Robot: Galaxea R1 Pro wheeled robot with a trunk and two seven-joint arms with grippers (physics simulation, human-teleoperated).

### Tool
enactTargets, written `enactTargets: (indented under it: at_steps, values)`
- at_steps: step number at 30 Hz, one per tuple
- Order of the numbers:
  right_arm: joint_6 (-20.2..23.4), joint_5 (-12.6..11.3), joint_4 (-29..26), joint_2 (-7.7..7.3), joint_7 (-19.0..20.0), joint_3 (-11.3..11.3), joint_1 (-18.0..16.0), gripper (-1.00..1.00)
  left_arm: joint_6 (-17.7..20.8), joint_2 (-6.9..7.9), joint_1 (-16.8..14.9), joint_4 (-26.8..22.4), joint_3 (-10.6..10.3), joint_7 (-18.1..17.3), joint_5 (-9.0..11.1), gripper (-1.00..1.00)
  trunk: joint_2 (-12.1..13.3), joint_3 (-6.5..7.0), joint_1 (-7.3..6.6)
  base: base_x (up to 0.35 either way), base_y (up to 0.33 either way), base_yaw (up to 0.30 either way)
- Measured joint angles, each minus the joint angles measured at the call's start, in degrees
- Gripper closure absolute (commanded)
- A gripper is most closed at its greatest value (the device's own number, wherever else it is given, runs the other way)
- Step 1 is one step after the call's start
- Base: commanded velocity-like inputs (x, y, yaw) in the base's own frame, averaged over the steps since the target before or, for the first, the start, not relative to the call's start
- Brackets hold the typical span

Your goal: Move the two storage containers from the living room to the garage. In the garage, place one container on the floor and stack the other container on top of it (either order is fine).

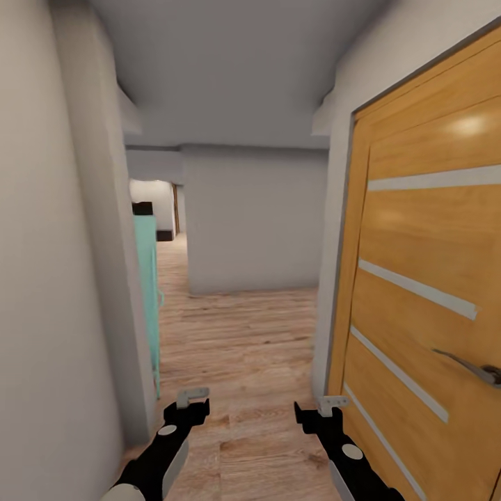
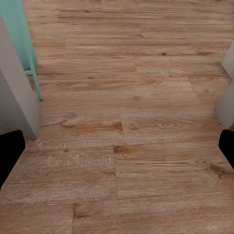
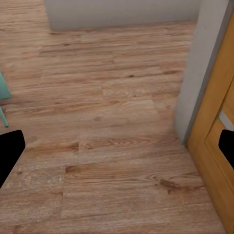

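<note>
I am in a narrow hallway with a light wood plank floor [image 1: 243, 348]; the two storage containers are out of view. My left gripper [image 1: 188, 407] and my right gripper [image 1: 327, 410] hang low in front of me, side by side above the planks. In the left wrist view the left gripper [image 2: 117, 151] is open, its dark fingertips [image 2: 9, 156] far apart with bare floor between them. The right gripper [image 3: 117, 151] is open as well, with nothing between its fingertips [image 3: 9, 151].
An orange wooden door [image 1: 424, 292] with pale stripes and a metal handle [image 1: 473, 369] stands close on my right. A grey wall [image 1: 62, 278] is close on my left, with a teal piece of furniture [image 1: 147, 292] past its corner. A grey wall [image 1: 250, 223] blocks straight ahead; the passage continues to its left.
</note>
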Motion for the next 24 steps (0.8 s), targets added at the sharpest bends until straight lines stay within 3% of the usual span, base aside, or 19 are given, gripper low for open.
enactTargets:
  at_steps: [5,12,19,24]
  values:
    - [-0.03,0.00,0.73,-0.02,-0.08,-0.33,0.00,-1.00,-3.58,0.21,0.01,2.57,-0.02,-0.01,-0.05,-1.00,0.01,0.00,0.01,0.219,0.000,0.000]
    - [-2.10,0.02,3.12,0.04,-0.12,-6.16,0.00,-1.00,-7.91,0.30,0.01,5.40,-0.01,-0.02,-0.05,-1.00,0.00,0.00,0.03,0.029,0.000,0.000]
    - [-2.46,0.00,3.32,0.00,-0.11,-6.81,0.00,-1.00,-8.94,0.56,0.01,6.00,0.03,0.09,-0.06,-1.00,0.00,0.00,0.03,0.001,0.000,0.000]
    - [-2.48,0.06,4.58,0.02,-0.11,-6.80,0.00,-1.00,-8.85,1.51,0.01,6.49,0.14,0.43,-0.05,-1.00,0.00,0.00,0.03,0.000,0.000,0.000]
